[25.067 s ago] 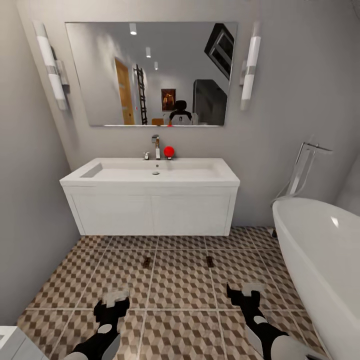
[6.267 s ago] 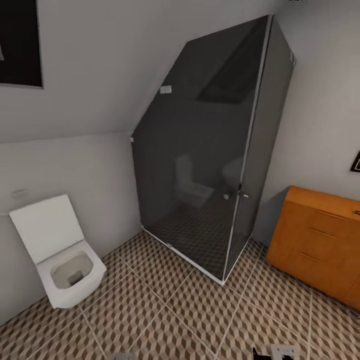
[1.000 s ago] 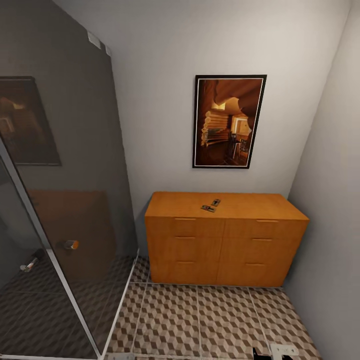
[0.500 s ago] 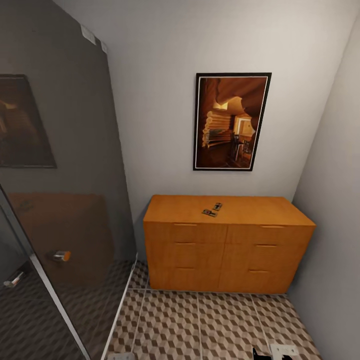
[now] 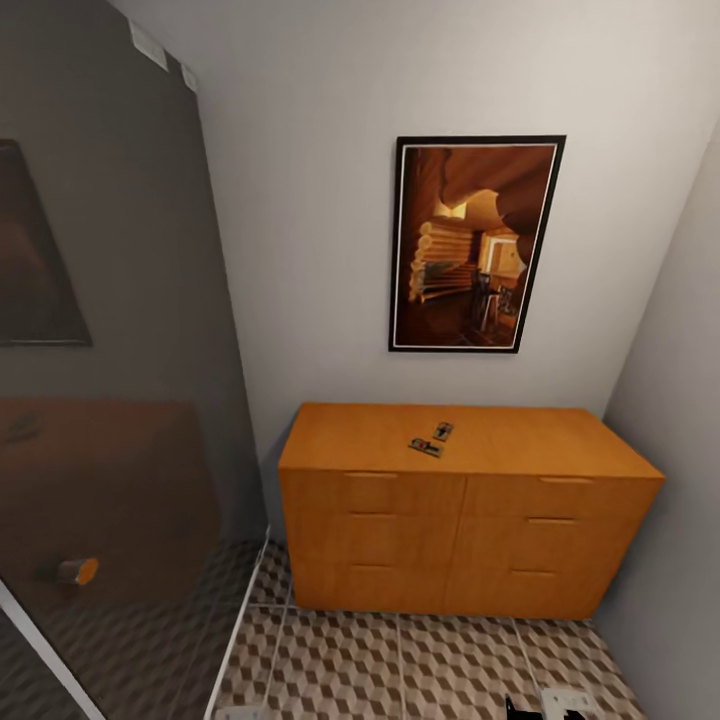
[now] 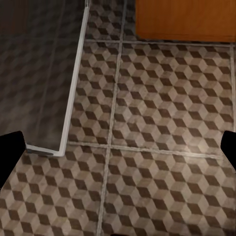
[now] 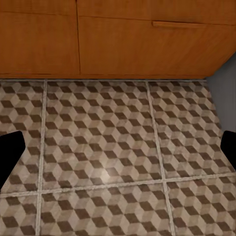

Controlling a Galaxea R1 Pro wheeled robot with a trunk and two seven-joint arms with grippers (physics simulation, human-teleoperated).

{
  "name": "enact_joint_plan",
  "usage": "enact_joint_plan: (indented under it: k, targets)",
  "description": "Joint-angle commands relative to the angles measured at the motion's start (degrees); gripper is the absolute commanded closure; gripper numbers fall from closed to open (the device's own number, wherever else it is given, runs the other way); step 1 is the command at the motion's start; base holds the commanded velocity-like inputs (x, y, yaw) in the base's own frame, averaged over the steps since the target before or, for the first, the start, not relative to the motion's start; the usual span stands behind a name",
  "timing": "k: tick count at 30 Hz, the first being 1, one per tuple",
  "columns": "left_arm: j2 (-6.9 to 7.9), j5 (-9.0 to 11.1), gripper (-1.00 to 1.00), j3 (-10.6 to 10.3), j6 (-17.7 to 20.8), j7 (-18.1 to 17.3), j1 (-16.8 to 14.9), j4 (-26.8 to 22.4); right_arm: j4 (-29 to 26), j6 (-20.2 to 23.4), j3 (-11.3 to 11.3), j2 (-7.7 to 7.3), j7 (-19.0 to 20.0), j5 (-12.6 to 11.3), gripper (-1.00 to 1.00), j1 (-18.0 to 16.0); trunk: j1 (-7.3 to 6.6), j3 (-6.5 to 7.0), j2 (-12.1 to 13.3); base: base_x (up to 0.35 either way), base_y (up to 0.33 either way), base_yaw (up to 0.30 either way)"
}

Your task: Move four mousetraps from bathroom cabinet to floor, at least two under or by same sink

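Note:
The orange-brown cabinet (image 5: 460, 520) stands against the back wall, in the corner at the right. Two mousetraps lie side by side on its top near the middle: one (image 5: 443, 431) farther back, the other (image 5: 425, 447) nearer the front edge. The bathroom floor (image 5: 400, 660) of cube-pattern tiles spreads in front of it. My left gripper (image 6: 118, 147) hangs open over bare tiles, with the cabinet's base (image 6: 184, 19) ahead. My right gripper (image 7: 118, 147) is open too, above the floor (image 7: 108, 147) before the drawer fronts (image 7: 147, 39). Its tip (image 5: 545, 705) shows at the head view's lower edge.
A dark glass shower enclosure (image 5: 110, 400) with a white floor rail (image 6: 73, 93) stands left of the cabinet. A framed picture (image 5: 470, 245) hangs on the wall above it. The grey side wall (image 5: 670, 450) closes in at the right. Open tiles lie between me and the cabinet.
The whole head view has shifted: the camera has come closer, so the cabinet looks larger and lower. The two mousetraps on top have not moved.

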Motion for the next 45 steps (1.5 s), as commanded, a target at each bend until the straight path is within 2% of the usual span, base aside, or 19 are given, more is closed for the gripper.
enact_joint_plan:
  k: [1,7,19,28,36,45]
  targets:
    - [-0.03,0.0,-1.00,-0.2,-0.4,0.2,-0.1,0.3,0.3,-0.3,-0.3,-0.04,-0.4,0.6,-1.00,-0.1,0.07,-0.08,-0.1,0.326,0.000,0.000]
    - [0.00,0.0,-1.00,-0.2,-0.4,0.2,-0.1,0.2,0.3,-0.3,-0.2,-0.03,-0.4,0.6,-1.00,-0.1,0.07,-0.08,-0.1,0.219,0.000,0.000]
    - [0.02,0.0,-1.00,-0.2,-0.5,0.3,-0.1,0.3,0.3,-0.3,-0.3,-0.04,-0.4,0.6,-1.00,-0.1,0.07,-0.08,-0.1,0.010,-0.001,0.000]
    - [0.00,0.0,-1.00,-0.2,-0.5,0.5,-0.1,0.3,0.3,-0.3,-0.3,-0.05,-0.4,0.6,-1.00,-0.1,0.07,-0.08,-0.1,0.087,-0.164,0.000]
    - [0.02,0.0,-1.00,-0.2,-0.6,0.4,-0.1,0.3,0.3,-0.3,-0.3,-0.03,-0.4,0.6,-1.00,-0.1,0.07,-0.08,-0.1,0.014,-0.020,0.001]
    - [0.02,0.0,-1.00,-0.2,-0.6,0.4,0.0,0.3,0.3,-0.3,-0.3,-0.04,-0.4,0.6,-1.00,-0.1,0.07,-0.08,-0.1,0.001,-0.001,0.164]
